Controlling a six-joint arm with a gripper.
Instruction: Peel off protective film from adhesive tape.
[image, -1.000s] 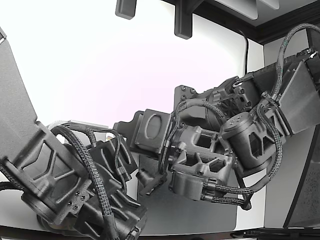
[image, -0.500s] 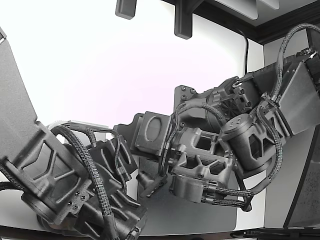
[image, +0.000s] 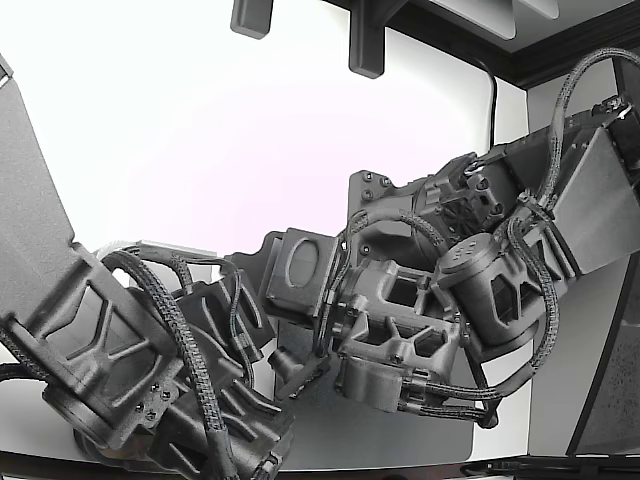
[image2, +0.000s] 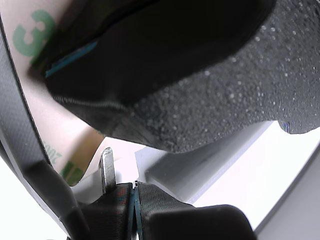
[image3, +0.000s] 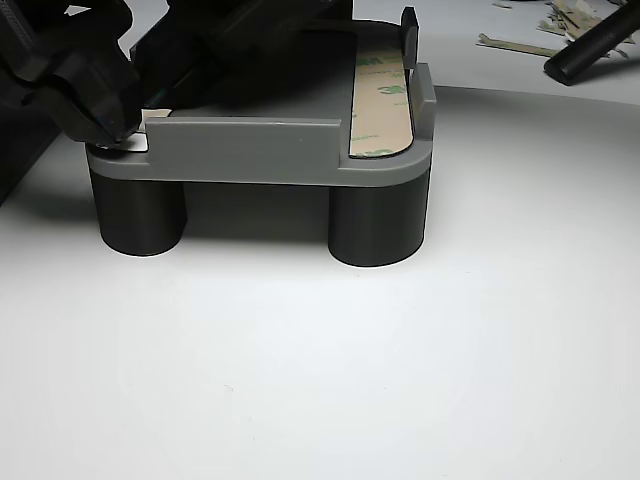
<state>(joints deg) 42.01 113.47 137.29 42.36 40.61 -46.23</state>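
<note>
A grey fixture (image3: 250, 150) stands on black round legs (image3: 378, 225). One tape strip with beige, green-printed protective film (image3: 380, 105) lies along its right side in the other view. A second strip's beige end (image3: 152, 116) shows at the left corner, right by my black gripper (image3: 100, 100). In the wrist view the fingertips (image2: 150, 202) are pressed together beside the beige film (image2: 55, 135); a thin grey tab (image2: 106, 170) rises beside them. Whether film sits between the pads I cannot tell. In the exterior view the two arms (image: 400, 320) hide the fixture.
A second black arm (image: 130, 370) fills the exterior view's lower left. Peeled film scraps (image3: 515, 42) and a black rod (image3: 595, 45) lie on the white table behind the fixture. A large black finger of the other arm's gripper fills much of the wrist view.
In the exterior view the arm on the right has shifted slightly left and down. The arm on the left has not moved.
</note>
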